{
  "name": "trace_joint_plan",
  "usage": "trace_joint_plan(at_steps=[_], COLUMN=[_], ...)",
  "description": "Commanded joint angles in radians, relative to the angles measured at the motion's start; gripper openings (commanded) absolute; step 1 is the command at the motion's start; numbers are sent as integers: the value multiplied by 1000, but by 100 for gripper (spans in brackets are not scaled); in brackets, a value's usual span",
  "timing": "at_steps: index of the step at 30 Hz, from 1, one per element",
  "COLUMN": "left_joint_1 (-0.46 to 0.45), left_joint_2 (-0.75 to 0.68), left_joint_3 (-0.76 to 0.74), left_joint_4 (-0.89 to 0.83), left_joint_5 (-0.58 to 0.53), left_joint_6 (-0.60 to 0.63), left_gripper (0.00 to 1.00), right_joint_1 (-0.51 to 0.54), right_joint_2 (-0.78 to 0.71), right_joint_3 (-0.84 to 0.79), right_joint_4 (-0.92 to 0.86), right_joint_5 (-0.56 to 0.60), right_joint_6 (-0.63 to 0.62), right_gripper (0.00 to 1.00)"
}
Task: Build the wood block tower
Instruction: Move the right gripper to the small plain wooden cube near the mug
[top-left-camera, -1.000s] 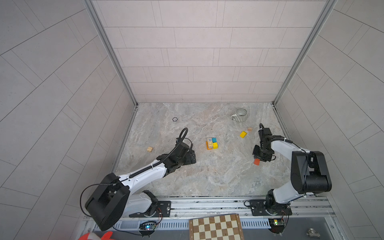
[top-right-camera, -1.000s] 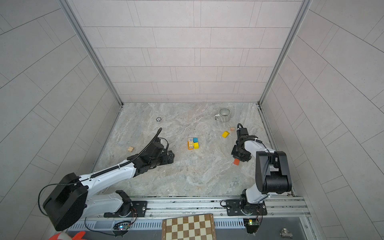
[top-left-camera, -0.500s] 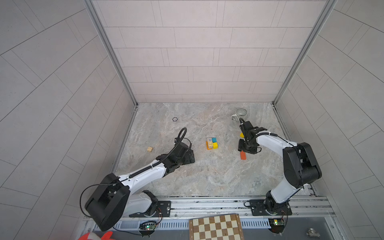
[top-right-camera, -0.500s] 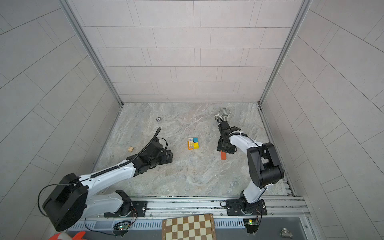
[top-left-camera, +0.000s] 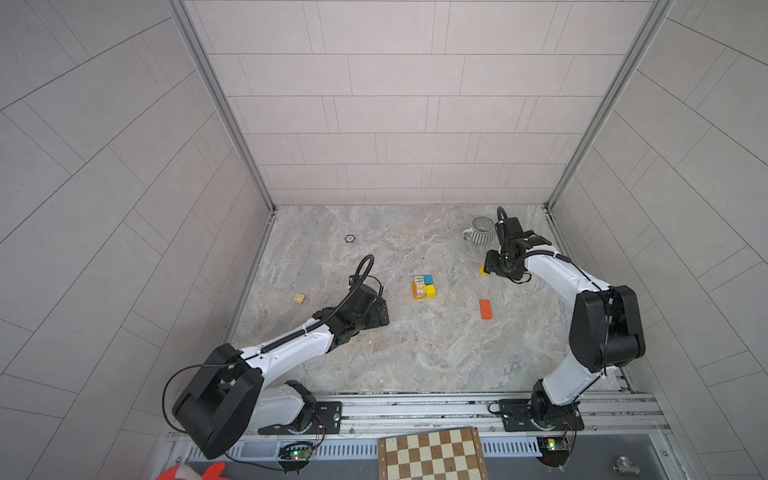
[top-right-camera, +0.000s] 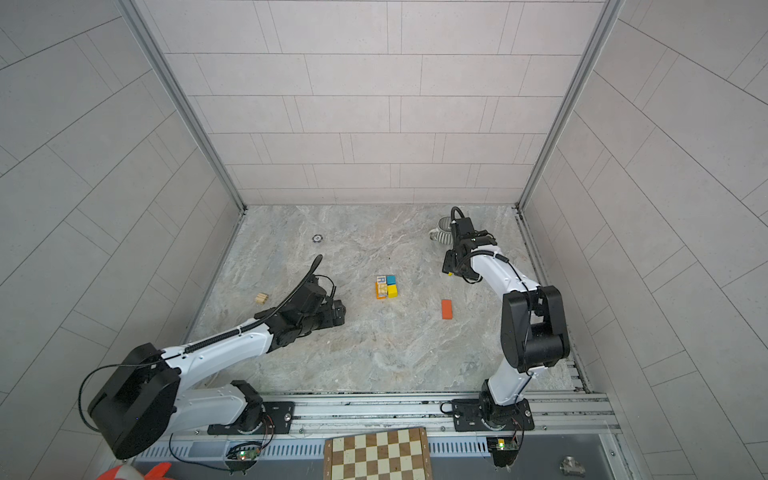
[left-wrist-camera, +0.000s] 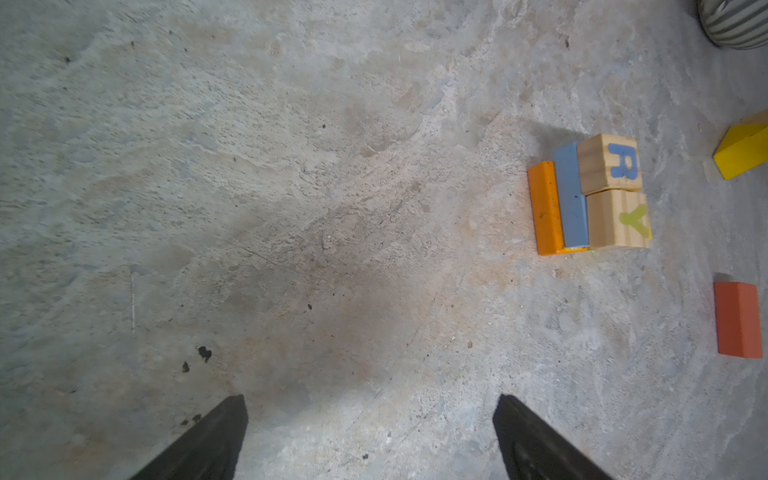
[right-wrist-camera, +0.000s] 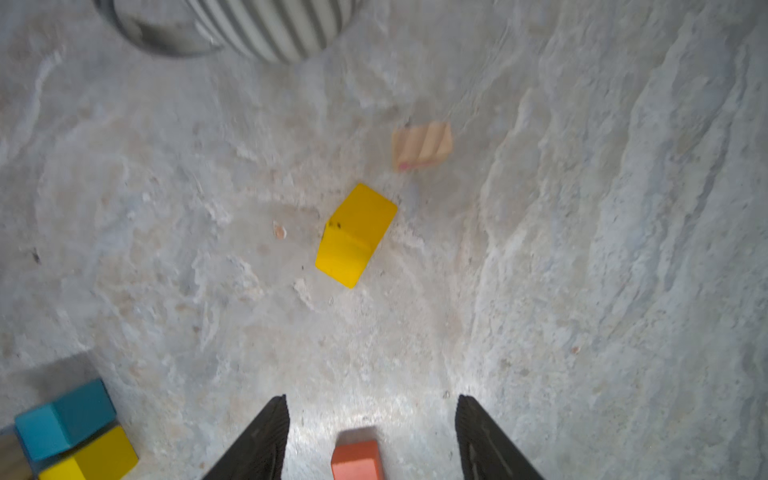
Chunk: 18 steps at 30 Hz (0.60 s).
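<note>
Left gripper (left-wrist-camera: 370, 409): spread wide, nothing held.
Right gripper (right-wrist-camera: 370, 409): spread, empty, near yellow block (right-wrist-camera: 355, 235).
Red block (top-left-camera: 485, 309): seen lying flat, apart from tower (top-left-camera: 424, 286).

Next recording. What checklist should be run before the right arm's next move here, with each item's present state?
1. Right gripper open and empty: ok.
2. Yellow block free to grasp: ok, lying alone, apart from the mug and a natural cube.
3. Red block out of the way: ok, flat on the table, apart from the tower.
4. Left gripper clear of the tower: ok, open, empty.
5. Tower level on top: cannot tell.
</note>
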Motion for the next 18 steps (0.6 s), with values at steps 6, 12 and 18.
trace_joint_plan(at_steps=[6,12,18], left_joint_1=[6,8,7], left_joint_2=[-15,-8,16], left_joint_3=[-18,-30,-27], left_joint_4=[58,94,113], left_joint_5=[5,10,21], left_joint_6=[35,38,39], left_gripper=[99,99,99], right_joint_1=[-80,-138,-146], right_joint_2=[152,199,261], right_joint_3=[101,102,156], right_joint_4=[131,220,211], right_joint_5=[6,-58,-112], right_joint_6=[-94,-95,-146], right_gripper=[52,56,64])
